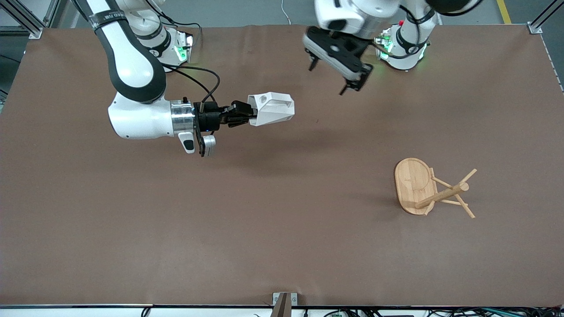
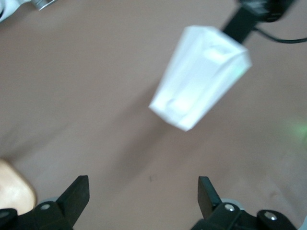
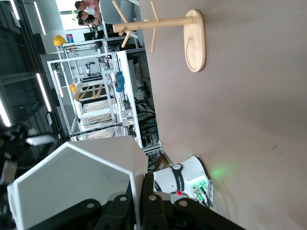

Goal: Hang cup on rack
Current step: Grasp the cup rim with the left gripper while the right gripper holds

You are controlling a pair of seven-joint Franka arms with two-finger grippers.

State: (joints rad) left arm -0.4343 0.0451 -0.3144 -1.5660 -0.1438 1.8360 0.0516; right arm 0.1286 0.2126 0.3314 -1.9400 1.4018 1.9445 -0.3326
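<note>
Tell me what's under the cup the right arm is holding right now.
Only bare brown table shows below the cup, held in the air by the right gripper. The rack stands apart, toward the left arm's end. The cup's inside is visible.

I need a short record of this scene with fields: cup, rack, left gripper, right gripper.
cup: white, faceted, held in the air over bare table, not on a peg
rack: bamboo, standing on the table toward the left arm's end
left gripper: open, empty, in the air near its base
right gripper: shut on the cup's rim
</note>
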